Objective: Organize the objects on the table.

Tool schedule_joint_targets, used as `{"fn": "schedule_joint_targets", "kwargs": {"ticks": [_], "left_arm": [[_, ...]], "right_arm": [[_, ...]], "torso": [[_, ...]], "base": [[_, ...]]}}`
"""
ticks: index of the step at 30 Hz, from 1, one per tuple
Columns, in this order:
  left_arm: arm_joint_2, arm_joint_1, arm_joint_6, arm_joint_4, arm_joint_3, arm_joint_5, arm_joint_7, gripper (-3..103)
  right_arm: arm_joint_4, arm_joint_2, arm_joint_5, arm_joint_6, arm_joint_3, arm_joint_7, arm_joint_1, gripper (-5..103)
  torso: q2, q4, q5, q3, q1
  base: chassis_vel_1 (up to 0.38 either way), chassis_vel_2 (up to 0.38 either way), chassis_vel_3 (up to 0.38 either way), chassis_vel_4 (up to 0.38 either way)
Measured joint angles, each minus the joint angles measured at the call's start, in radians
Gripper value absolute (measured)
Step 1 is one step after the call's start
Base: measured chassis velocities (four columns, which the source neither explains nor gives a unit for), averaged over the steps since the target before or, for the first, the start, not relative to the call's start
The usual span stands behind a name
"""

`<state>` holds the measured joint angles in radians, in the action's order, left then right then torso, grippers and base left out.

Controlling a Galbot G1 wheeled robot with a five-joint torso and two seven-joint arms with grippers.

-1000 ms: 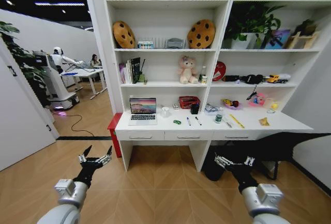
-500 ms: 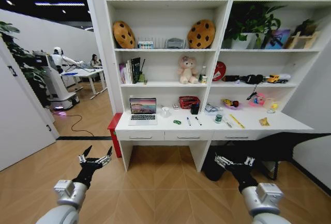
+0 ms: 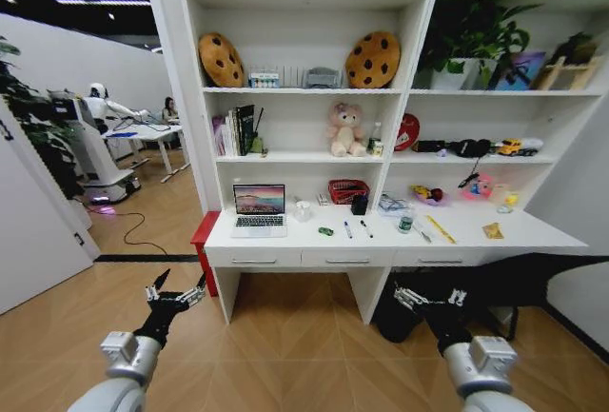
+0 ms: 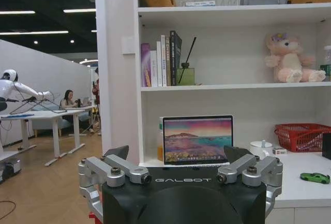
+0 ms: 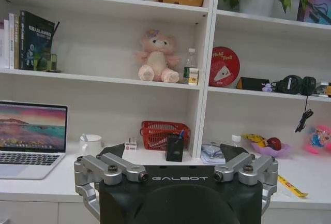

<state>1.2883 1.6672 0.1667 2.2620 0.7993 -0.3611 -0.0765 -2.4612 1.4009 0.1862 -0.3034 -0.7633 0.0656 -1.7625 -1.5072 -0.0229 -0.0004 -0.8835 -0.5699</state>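
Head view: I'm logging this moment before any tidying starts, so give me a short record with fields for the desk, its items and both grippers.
desk: long white desk under the white shelves
laptop: silver laptop, lid open, on the desk's left part
small items: tiny green toy car, two dark pens, round green-topped tin, yellow ruler, spread rightward along the desktop
left gripper: open, well above desk height, short of the desk
right gripper: open, well above desk height, short of the desk

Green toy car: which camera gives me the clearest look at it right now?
The left wrist view: the green toy car sits large and unobstructed on the table, right of the laptop. The head view shows it as a tiny speck on the desk. I cannot find it in the right wrist view.
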Motion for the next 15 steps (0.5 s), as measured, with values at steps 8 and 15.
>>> {"fn": "schedule_joint_targets", "kwargs": {"ticks": [8,15], "left_arm": [[0.0,0.001,-0.001,0.0,-0.003,0.002,-0.002,100],[-0.002,0.0,-0.001,-0.002,-0.002,0.001,-0.004,100]], "right_arm": [[0.003,0.0,-0.001,0.0,0.002,0.0,-0.001,100],[0.006,0.0,0.003,-0.001,0.005,-0.001,0.001,100]], "torso": [[0.0,-0.0002,0.0008,0.0,0.0],[0.0,-0.0002,0.0004,0.0,0.0]], "base": [[-0.195,0.152,0.161,-0.177],[-0.149,0.205,0.17,-0.191]]}}
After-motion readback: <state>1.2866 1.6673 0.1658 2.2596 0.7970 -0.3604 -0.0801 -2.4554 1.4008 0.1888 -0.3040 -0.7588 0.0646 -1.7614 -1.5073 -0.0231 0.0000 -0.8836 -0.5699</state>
